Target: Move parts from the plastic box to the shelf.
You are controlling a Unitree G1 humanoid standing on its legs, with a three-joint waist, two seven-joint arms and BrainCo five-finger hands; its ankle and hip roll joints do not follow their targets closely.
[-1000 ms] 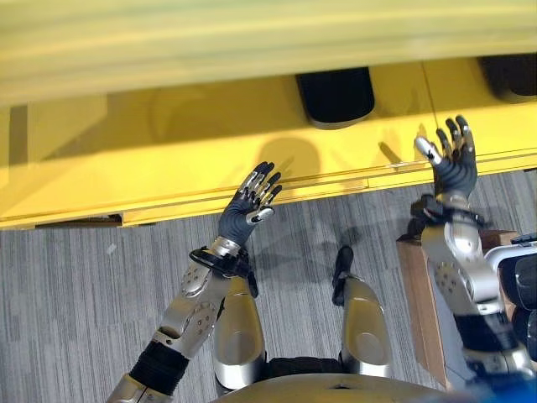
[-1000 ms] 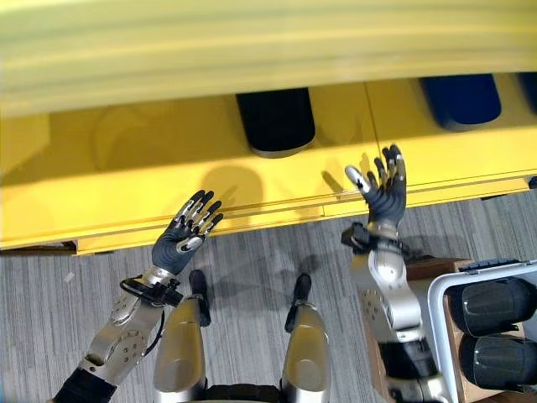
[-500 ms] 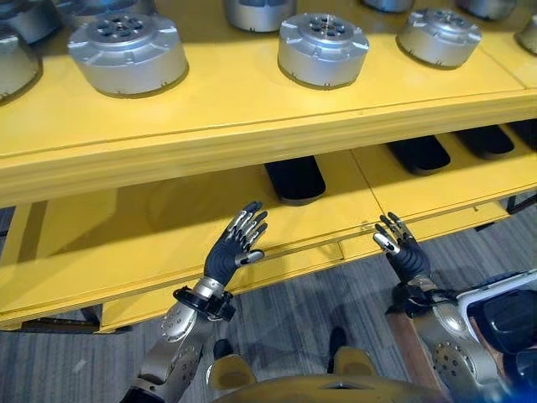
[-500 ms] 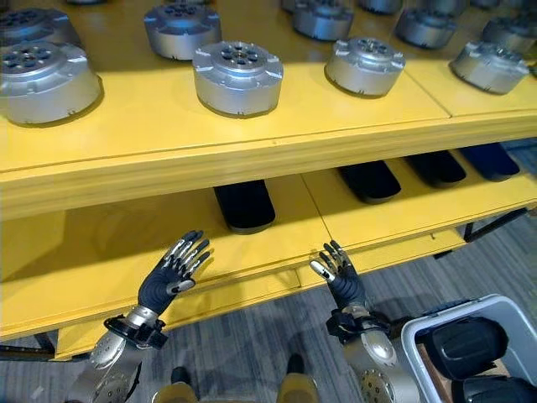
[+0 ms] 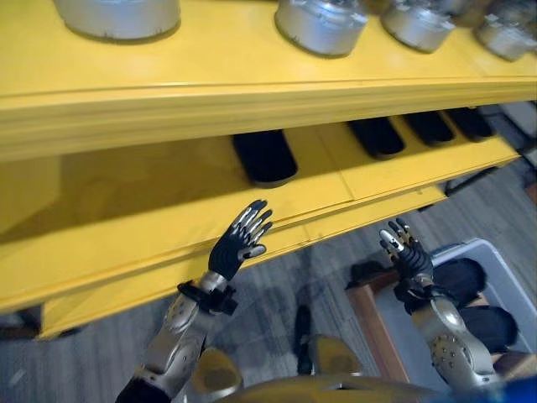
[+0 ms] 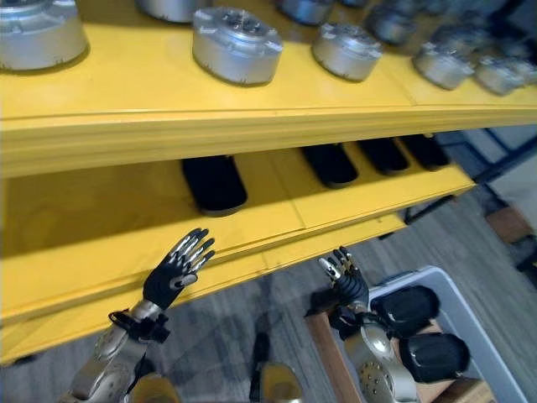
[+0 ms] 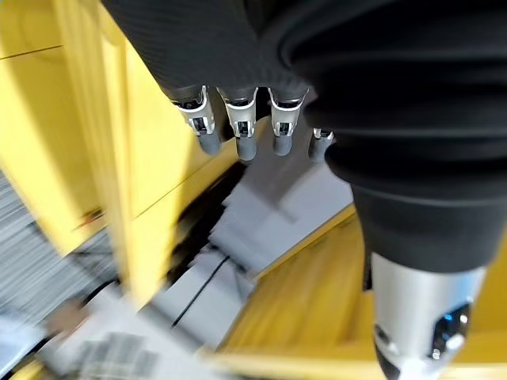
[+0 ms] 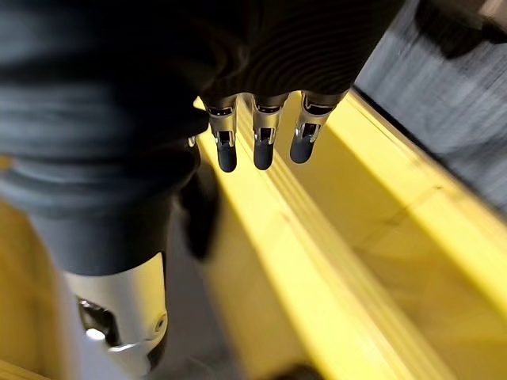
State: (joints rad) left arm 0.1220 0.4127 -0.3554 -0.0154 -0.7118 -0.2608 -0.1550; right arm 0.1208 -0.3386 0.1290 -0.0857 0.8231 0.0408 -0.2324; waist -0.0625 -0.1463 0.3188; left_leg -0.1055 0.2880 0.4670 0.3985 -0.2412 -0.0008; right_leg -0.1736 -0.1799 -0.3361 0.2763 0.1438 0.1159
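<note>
Black rounded plastic parts (image 6: 419, 332) lie in the grey plastic box (image 6: 470, 311), just beside the empty, open-fingered right hand (image 6: 346, 280); the left hand (image 6: 178, 269), likewise open, is well apart.

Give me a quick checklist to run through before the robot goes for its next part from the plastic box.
1. Left hand free: ok, fingers straight, holding nothing, raised before the yellow shelf.
2. Right hand free: ok, open and empty, just above the plastic box.
3. Parts left in the box: ok, two black parts lie inside.
4. Free space on the lower shelf: ok, bare yellow surface left of the black part already placed.
5. Box within the right hand's reach: probably ok, it sits beside that arm.
6. Firmness of the box's wooden stand: cannot tell.
</note>
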